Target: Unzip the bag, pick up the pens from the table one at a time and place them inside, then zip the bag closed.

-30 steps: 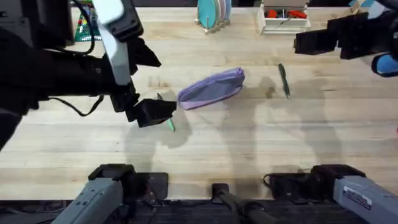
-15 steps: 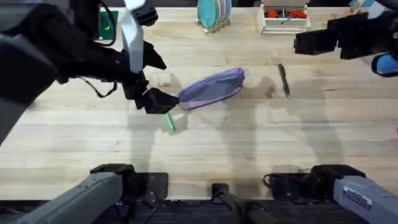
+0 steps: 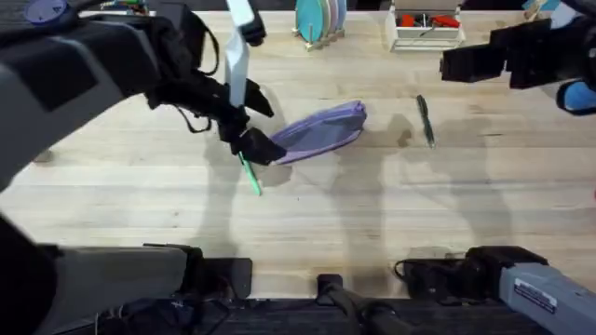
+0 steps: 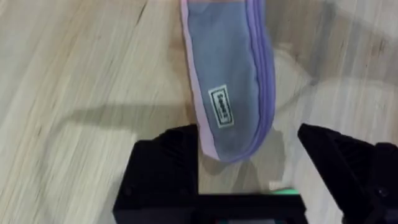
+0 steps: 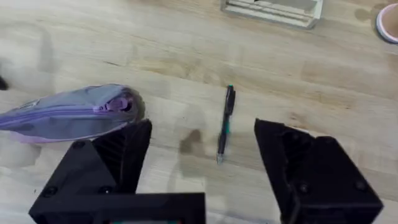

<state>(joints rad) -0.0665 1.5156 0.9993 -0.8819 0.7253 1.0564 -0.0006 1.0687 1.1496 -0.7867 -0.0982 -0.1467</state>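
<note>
The lilac bag [image 3: 318,130] lies slanted in the middle of the table [image 3: 372,223], its zipper shut as far as I can see. My left gripper [image 3: 258,146] hovers at the bag's lower-left end. In the left wrist view it [image 4: 249,171] is open, its black fingers [image 4: 165,171] either side of the bag's [image 4: 230,81] end. The green pen [image 3: 251,176] lies just below that gripper. The dark pen [image 3: 426,121] lies right of the bag. My right gripper [image 3: 470,61] hangs open at the far right, high over the table.
A rack of teal plates [image 3: 318,19] and a white tray [image 3: 426,28] with red things stand at the table's back edge. The left arm rises large and dark across the upper left. Bare wood stretches along the front.
My left gripper has moved down and to the right, from over the green pen to the bag's left end. The green pen stays on the table. The right arm has not moved.
</note>
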